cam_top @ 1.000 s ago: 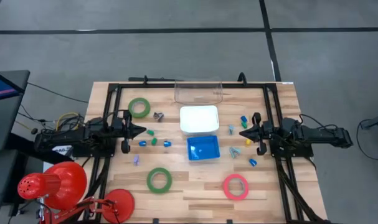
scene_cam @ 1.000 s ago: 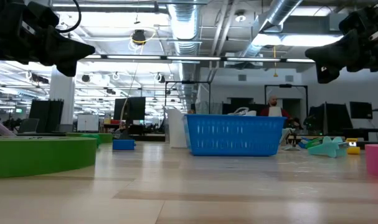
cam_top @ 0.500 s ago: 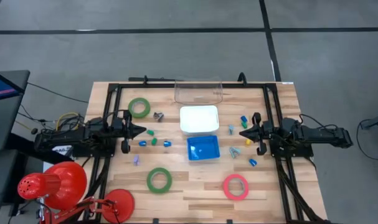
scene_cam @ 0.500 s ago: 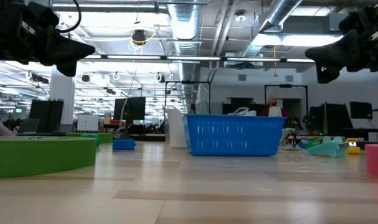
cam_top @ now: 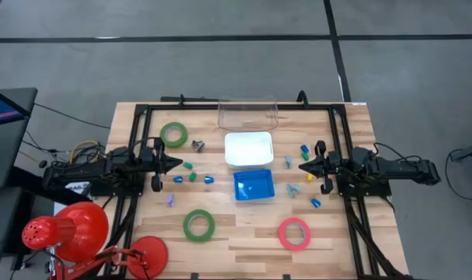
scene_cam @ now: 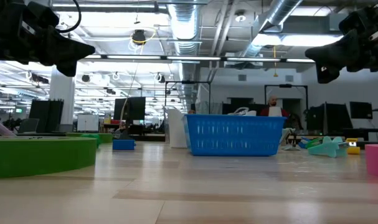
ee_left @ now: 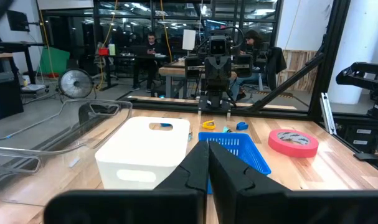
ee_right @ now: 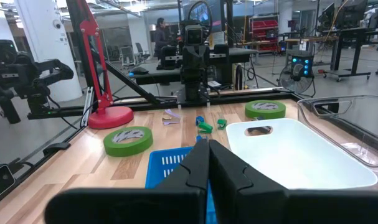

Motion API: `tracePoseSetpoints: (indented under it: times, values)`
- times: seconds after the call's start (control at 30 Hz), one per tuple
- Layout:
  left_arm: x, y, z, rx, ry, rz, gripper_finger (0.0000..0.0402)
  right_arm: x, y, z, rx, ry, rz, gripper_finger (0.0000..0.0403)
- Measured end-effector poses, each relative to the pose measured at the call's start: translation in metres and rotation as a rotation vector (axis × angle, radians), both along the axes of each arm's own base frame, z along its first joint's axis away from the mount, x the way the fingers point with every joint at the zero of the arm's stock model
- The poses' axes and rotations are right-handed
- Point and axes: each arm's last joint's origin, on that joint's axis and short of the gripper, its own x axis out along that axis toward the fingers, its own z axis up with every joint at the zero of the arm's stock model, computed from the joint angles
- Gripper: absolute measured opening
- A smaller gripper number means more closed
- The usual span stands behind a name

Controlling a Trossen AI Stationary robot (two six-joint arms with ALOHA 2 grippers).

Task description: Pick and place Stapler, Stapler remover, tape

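My left gripper (cam_top: 176, 163) hung at the table's nine o'clock edge, fingers pressed fully together, nothing in them, tips pointing toward three o'clock. From it, one green tape ring (cam_top: 173, 134) lay near at twelve o'clock and a second green tape ring (cam_top: 198, 225) farther off at about five o'clock. Both were flat open hoops with no long axis, so any approach angle would do. I judged the twelve o'clock ring the closer pick for this arm.

At centre sat the white bin (cam_top: 248, 148) with the blue basket (cam_top: 253, 185) just toward six o'clock of it.

My right gripper (cam_top: 305, 166) hovered at the three o'clock edge, likewise clamped shut and empty, tips pointing toward nine o'clock. The pink-red tape ring (cam_top: 294, 233) lay at about six o'clock from it, flat, clearly this arm's to take. Small coloured pieces were scattered near both grippers; I could not tell stapler from remover among them.
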Motion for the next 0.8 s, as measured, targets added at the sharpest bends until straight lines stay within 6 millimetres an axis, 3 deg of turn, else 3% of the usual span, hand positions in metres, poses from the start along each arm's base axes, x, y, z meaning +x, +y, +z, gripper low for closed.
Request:
tracePoseSetpoints:
  times: [0.8]
  values:
    - [0.0000,0.0000,-0.0001,0.000,0.000,0.001,0.0003,0.0001,0.0000,0.0013,0.000,-0.018,-0.002,0.0000]
